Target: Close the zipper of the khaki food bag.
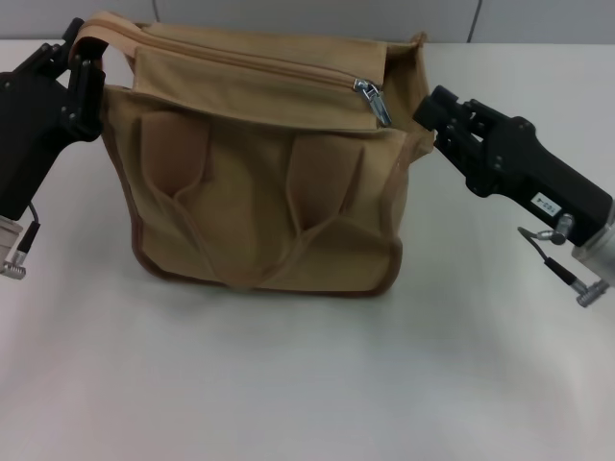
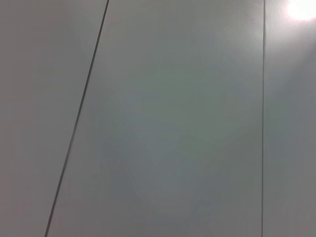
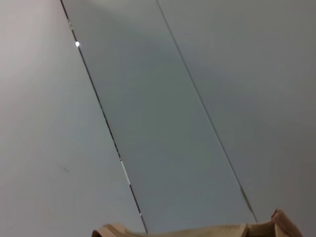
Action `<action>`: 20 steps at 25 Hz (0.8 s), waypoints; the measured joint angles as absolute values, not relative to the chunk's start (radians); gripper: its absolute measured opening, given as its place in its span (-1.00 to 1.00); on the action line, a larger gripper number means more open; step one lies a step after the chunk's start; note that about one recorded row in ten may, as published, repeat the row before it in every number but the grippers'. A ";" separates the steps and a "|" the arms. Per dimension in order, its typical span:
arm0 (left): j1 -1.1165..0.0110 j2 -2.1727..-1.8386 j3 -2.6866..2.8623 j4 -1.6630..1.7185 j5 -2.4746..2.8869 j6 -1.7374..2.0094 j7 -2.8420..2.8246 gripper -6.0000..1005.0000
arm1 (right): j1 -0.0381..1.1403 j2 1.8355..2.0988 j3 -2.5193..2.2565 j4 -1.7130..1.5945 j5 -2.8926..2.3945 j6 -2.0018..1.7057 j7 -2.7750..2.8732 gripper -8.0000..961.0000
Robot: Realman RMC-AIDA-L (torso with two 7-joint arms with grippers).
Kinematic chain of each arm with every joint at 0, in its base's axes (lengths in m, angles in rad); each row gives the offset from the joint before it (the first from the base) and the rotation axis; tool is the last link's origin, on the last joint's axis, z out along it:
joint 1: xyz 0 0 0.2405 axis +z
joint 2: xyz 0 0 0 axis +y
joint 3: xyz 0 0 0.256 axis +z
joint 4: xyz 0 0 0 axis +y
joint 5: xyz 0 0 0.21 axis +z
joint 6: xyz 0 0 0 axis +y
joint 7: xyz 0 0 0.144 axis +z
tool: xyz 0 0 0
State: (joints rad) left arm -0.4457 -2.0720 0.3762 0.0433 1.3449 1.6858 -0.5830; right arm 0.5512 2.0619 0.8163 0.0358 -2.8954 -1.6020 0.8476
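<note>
On white table, khaki food bag (image 1: 259,192), zipper (image 1: 288,67), no readable writing

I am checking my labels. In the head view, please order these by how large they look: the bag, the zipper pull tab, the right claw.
1. bag, by far the largest.
2. right claw, much smaller than the bag.
3. pull tab, the smallest.
</note>
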 joint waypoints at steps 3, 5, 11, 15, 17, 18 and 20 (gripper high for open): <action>-0.436 -2.069 0.394 0.071 1.346 1.675 -0.605 -0.62 | 0.539 2.063 0.823 0.036 -2.895 -1.625 0.832 -0.61; -0.425 -2.069 0.411 0.097 1.347 1.667 -0.630 -0.53 | 0.529 2.064 0.831 0.032 -2.894 -1.644 0.827 -0.50; -0.313 -2.064 0.440 0.212 1.349 1.652 -0.735 -0.29 | 0.516 2.071 0.834 0.031 -2.894 -1.647 0.826 0.02; -0.275 -2.059 0.441 0.254 1.349 1.668 -0.773 -0.07 | 0.516 2.075 0.830 0.033 -2.894 -1.653 0.812 0.15; -0.242 -2.052 0.447 0.295 1.348 1.689 -0.832 0.13 | 0.515 2.075 0.830 0.032 -2.894 -1.658 0.811 0.22; -0.195 -2.028 0.508 0.340 1.349 1.744 -0.910 0.22 | 0.513 2.075 0.830 0.030 -2.894 -1.670 0.808 0.22; -0.175 -1.997 0.630 0.350 1.359 1.812 -0.926 0.36 | 0.500 2.072 0.829 0.022 -2.898 -1.726 0.777 0.21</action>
